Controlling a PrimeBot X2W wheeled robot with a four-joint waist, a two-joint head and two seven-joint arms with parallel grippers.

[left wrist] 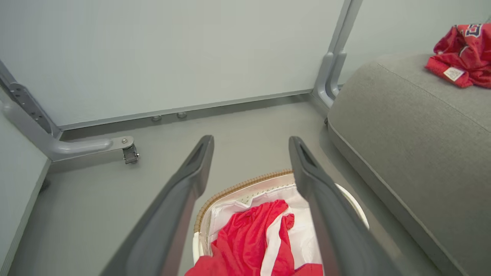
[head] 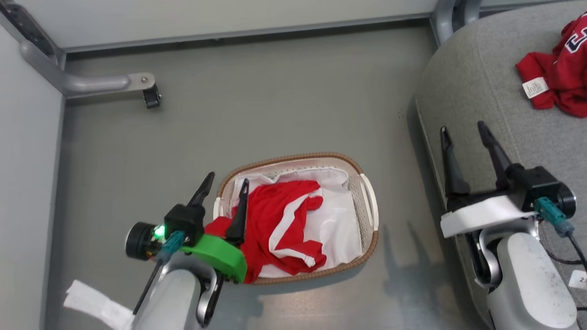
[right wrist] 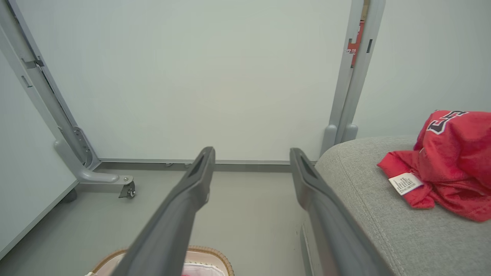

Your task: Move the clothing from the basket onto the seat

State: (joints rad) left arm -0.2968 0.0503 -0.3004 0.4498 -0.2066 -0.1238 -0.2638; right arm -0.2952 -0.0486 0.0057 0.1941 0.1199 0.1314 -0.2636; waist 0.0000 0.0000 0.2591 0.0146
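Note:
The cream basket (head: 367,201) with a brown woven rim stands on the grey floor; red shorts (head: 279,220) with white stripes lie in it on a white lining. The red jersey (head: 562,73) with a white tag lies crumpled on the grey seat (head: 477,87) at the right, also seen in the wrist views as jersey (left wrist: 462,53) and jersey (right wrist: 448,165). My left gripper (head: 228,179) hangs open over the basket's left end, above the shorts (left wrist: 253,237), holding nothing. My right gripper (head: 462,129) is open and empty over the seat's (right wrist: 383,214) near edge.
A grey partition frame with a castor foot (head: 149,94) stands at the back left. White panel walls close the back and left. Another frame post (head: 447,18) rises behind the seat. Open floor lies between basket and walls. A white label and cables hang at my right forearm.

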